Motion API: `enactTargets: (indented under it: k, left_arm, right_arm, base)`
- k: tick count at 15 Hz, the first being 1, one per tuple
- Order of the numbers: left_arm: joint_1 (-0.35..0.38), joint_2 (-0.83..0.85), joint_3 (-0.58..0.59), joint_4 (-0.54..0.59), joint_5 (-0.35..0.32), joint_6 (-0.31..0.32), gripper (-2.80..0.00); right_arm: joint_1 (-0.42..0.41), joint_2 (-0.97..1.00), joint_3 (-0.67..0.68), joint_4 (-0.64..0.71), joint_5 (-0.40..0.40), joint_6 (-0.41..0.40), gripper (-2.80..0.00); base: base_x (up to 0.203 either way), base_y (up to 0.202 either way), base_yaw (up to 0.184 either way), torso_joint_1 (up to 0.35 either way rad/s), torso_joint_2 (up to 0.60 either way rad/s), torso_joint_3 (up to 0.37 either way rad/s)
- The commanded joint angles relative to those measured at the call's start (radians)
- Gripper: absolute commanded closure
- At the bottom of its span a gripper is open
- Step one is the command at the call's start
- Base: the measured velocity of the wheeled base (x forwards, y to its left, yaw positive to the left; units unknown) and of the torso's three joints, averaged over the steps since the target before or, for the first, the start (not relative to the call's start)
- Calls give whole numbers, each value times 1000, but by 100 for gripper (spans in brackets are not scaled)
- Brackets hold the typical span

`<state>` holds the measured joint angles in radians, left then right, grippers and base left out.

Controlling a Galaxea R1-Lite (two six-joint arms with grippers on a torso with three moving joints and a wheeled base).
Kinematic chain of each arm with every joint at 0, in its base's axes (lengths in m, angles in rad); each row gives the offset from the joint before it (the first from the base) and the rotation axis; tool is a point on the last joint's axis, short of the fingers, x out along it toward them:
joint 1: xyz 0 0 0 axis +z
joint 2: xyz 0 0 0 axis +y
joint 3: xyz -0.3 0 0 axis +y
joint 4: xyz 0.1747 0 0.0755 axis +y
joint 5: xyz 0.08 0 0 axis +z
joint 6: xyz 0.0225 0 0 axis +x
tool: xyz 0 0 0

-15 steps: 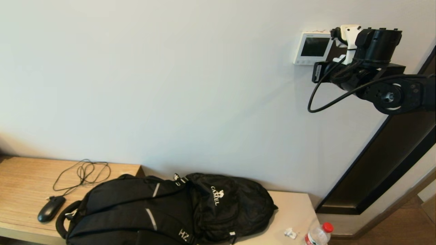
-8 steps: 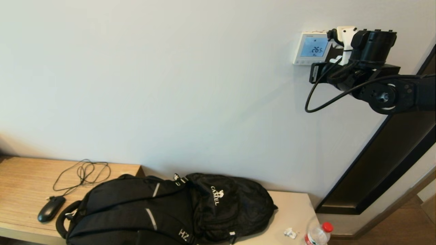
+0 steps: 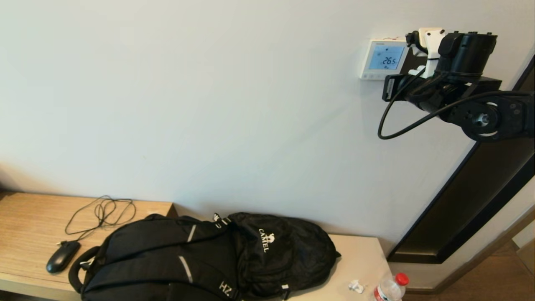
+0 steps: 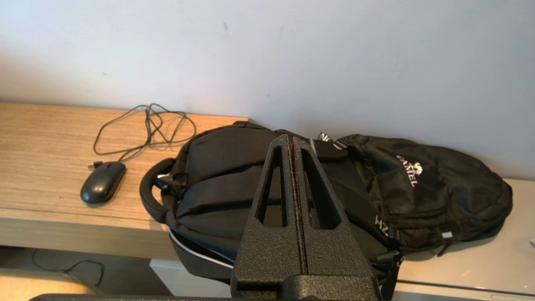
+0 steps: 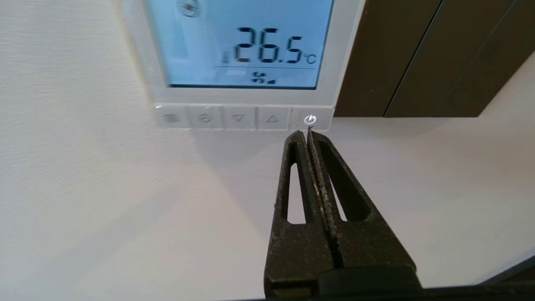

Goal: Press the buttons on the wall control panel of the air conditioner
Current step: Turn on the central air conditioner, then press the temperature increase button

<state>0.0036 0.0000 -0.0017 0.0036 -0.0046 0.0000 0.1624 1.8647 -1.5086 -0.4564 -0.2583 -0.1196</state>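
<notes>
Head view: the wall control panel (image 3: 383,59), mounted at two o'clock, is now lit at 26.5, dark a second ago, so the power button (image 5: 309,120) was pressed by the closed, empty right gripper (image 5: 306,133); four buttons remain.

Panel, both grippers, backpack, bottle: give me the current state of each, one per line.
wall control panel: screen lit light blue, showing 26.5 °C.
power button: symbol glowing white.
right gripper: shut, tips just below the power button.
left gripper: shut, parked above the backpack.
backpack: lying flat on the bench.
bottle: upright, red cap on.
</notes>
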Motion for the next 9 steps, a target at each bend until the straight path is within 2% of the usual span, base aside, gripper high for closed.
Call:
enactTargets:
  k: [1, 9]
  left_arm:
    - [1, -2, 2, 0, 0, 0, 0]
    - [0, -2, -1, 0, 0, 0, 0]
  right_arm:
    - [18, -52, 42, -2, -2, 0, 0]
    - [48, 11, -9, 1, -5, -1, 0]
  base:
    - [0, 0, 0, 0, 0, 0]
    - [0, 0, 0, 0, 0, 0]
